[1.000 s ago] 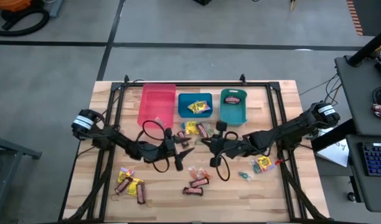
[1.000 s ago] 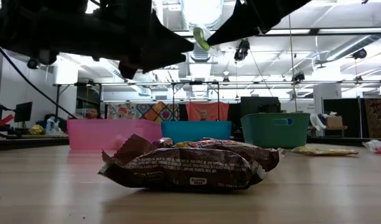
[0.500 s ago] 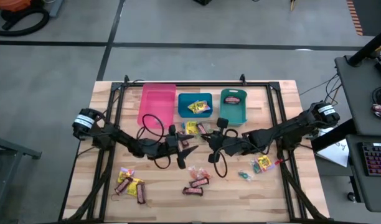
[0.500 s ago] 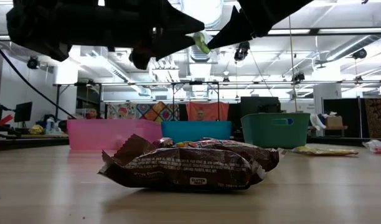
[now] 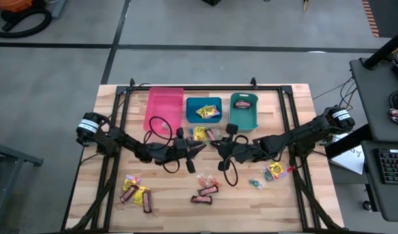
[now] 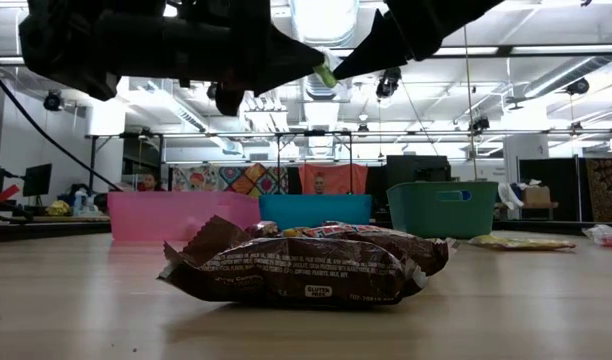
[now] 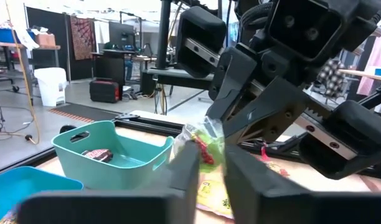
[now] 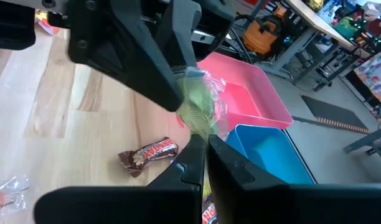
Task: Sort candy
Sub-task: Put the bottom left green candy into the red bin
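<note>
Between your two claws, above the table's middle, hangs one clear-wrapped green candy [image 7: 206, 138]. The right gripper [image 8: 200, 134] pinches it from one side; the left gripper [image 7: 209, 155] stands fingertip to fingertip opposite, jaws set around it, grip uncertain. Beyond the left claw lies the teal bin [image 7: 109, 155].

Left tool [image 5: 200, 148] and right tool [image 5: 211, 144] meet, both pinched.
</note>
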Robot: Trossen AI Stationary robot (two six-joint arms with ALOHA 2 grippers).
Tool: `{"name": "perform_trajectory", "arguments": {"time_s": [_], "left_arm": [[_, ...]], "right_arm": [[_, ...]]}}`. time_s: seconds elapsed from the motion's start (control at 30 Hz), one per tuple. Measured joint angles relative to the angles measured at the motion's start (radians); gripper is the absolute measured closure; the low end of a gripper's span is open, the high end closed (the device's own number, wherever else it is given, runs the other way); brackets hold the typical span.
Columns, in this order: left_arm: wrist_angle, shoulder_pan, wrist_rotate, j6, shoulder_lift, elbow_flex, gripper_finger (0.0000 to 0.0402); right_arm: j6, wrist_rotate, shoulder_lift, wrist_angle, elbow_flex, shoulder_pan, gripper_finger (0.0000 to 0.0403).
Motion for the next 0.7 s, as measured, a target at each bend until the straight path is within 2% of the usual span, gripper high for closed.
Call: {"name": "perform_trajectory", "arguments": {"time_s": [0.07, 0.2, 0.4, 0.5, 0.6, 0.7], "left_arm": [[0.000, 0.000, 0.000, 0.002, 0.000, 0.000, 0.0391], [0.001, 0.000, 0.000, 0.003, 0.000, 0.000, 0.0390], [0.001, 0.000, -0.003, 0.005, -0.001, -0.001, 0.0398], [-0.014, 0.002, -0.039, 0.013, -0.015, -0.001, 0.0400], [-0.087, 0.014, -0.068, 0.012, -0.048, -0.001, 0.0401], [-0.229, 0.031, -0.125, 0.004, -0.112, -0.002, 0.0401]], "right_arm": [[-0.003, -0.002, 0.000, 0.000, 0.000, 0.000, 0.0393], [0.012, -0.002, 0.000, -0.001, 0.000, 0.000, 0.0377], [0.024, -0.001, -0.003, 0.000, 0.000, -0.010, 0.0312], [0.032, 0.000, -0.016, -0.003, 0.000, -0.024, 0.0280], [0.036, 0.007, -0.039, -0.019, 0.000, -0.044, 0.0255], [0.051, 0.043, -0.064, -0.062, 0.000, -0.066, 0.0242]]}}
